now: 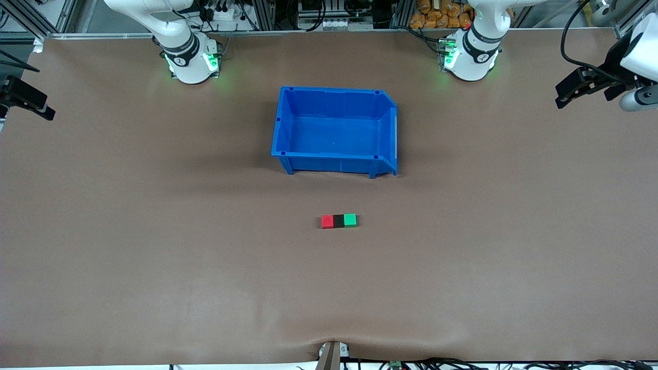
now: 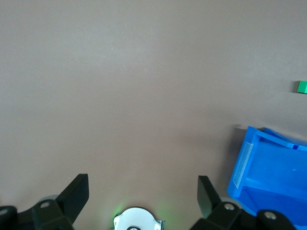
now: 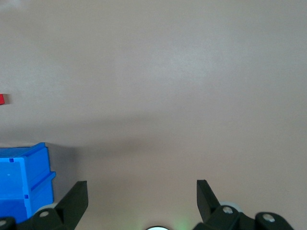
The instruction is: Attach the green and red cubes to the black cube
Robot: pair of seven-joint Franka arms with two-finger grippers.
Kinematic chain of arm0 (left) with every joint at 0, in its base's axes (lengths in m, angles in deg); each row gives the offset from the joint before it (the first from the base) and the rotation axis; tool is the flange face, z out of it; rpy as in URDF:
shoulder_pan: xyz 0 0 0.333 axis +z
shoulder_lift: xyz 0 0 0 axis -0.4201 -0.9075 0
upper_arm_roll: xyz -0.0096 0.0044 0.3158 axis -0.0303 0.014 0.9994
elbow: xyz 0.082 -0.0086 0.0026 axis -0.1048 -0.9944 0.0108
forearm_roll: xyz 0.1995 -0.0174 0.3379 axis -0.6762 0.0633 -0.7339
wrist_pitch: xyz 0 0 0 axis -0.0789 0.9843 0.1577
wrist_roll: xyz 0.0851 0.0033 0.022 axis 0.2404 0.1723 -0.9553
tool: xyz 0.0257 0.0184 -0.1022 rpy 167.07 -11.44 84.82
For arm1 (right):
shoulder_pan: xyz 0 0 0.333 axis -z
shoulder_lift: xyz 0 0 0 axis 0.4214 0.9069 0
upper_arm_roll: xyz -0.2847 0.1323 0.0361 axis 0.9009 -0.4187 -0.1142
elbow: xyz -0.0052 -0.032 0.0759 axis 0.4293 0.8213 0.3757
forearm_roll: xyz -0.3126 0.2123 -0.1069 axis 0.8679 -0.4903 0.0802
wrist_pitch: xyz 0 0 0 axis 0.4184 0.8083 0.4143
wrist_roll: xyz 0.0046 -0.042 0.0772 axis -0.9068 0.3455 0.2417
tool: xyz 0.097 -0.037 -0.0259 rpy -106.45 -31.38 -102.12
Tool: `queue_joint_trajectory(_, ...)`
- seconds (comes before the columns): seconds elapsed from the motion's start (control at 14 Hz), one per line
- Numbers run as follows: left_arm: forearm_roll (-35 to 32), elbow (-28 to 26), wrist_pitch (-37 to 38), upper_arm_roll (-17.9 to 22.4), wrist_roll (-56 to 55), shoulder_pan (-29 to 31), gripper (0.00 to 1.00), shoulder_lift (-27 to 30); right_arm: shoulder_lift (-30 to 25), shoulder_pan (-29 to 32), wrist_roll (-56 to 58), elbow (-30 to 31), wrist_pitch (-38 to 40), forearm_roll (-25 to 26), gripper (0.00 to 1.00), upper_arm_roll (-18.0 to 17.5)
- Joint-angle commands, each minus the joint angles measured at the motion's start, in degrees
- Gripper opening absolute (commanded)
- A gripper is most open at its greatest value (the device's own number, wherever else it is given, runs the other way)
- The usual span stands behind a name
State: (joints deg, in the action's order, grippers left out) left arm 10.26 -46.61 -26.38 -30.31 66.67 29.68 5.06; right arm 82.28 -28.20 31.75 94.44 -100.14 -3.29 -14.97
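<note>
The red cube (image 1: 327,221), black cube (image 1: 338,221) and green cube (image 1: 350,220) lie in one touching row on the brown table, black in the middle, nearer to the front camera than the blue bin. My left gripper (image 1: 569,92) is open and empty, held high over the left arm's end of the table. My right gripper (image 1: 32,100) is open and empty, high over the right arm's end. The left wrist view (image 2: 143,191) catches the green cube (image 2: 302,86). The right wrist view (image 3: 141,191) catches an edge of the red cube (image 3: 1,99). The black cube is out of both wrist views.
An empty blue bin (image 1: 329,164) stands mid-table between the arm bases and the cubes; it also shows in the left wrist view (image 2: 268,163) and the right wrist view (image 3: 29,163). Bare brown mat surrounds the cubes.
</note>
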Motion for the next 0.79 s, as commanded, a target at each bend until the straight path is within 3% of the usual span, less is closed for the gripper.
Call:
queue_joint_trajectory(0.0, -0.15, 1.2, -0.01, -0.74, 0.95, 1.22, 1.0, 0.23, 0.02, -0.07, 0.35, -0.49, 0.59, 0.09, 1.0, 0.13)
queue_joint_trajectory(0.71, 3.19, 3.75, 2.89, -0.91, 1.13, 0.87, 1.0, 0.06, 0.02, -0.24, 0.35, -0.49, 0.59, 0.09, 1.0, 0.13)
